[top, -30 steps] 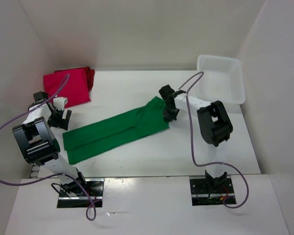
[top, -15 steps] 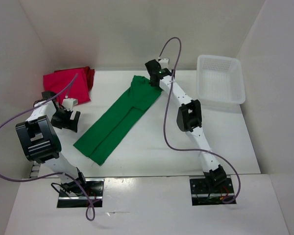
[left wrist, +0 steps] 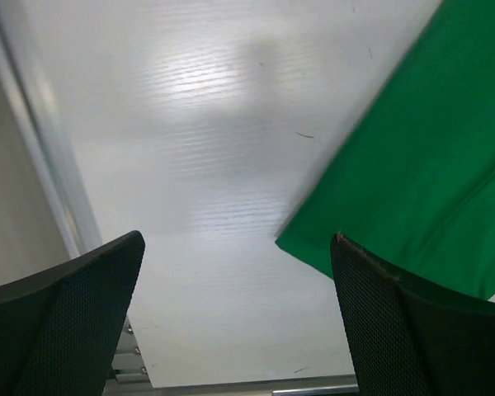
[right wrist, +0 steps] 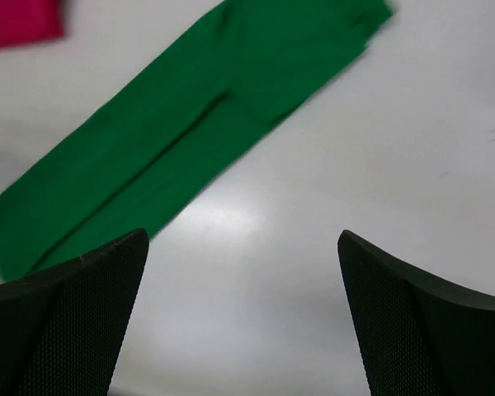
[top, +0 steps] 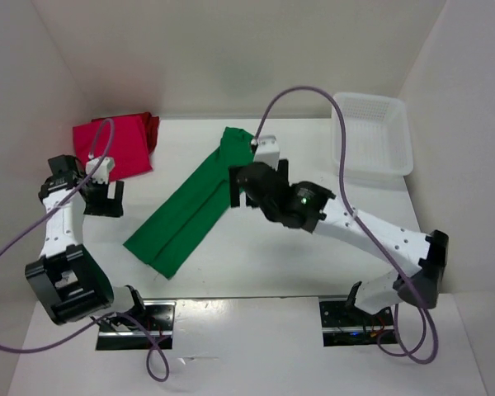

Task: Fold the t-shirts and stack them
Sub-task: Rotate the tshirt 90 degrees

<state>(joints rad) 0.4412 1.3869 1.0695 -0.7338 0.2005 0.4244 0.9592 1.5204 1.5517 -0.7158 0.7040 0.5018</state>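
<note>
The green t-shirt (top: 194, 202) lies folded lengthwise in a long strip, running diagonally from the back middle of the table to the front left. A folded crimson t-shirt (top: 114, 147) lies at the back left, and a dark red t-shirt (top: 152, 128) shows at its right edge. My right gripper (top: 246, 183) hovers open and empty beside the strip's upper right. Its wrist view shows the green t-shirt (right wrist: 190, 140) ahead and the crimson t-shirt (right wrist: 16, 21) at top left. My left gripper (top: 105, 198) stands open and empty left of the strip. The green t-shirt's corner (left wrist: 429, 165) shows in its wrist view.
A white perforated basket (top: 371, 140) stands at the back right corner. White walls enclose the table on the left, back and right. The right arm's purple cable (top: 313, 95) loops over the back of the table.
The right gripper swung the green shirt's right end to the back, let go, opened, then drew back toward the middle. The left gripper stayed open, shifting only slightly.
</note>
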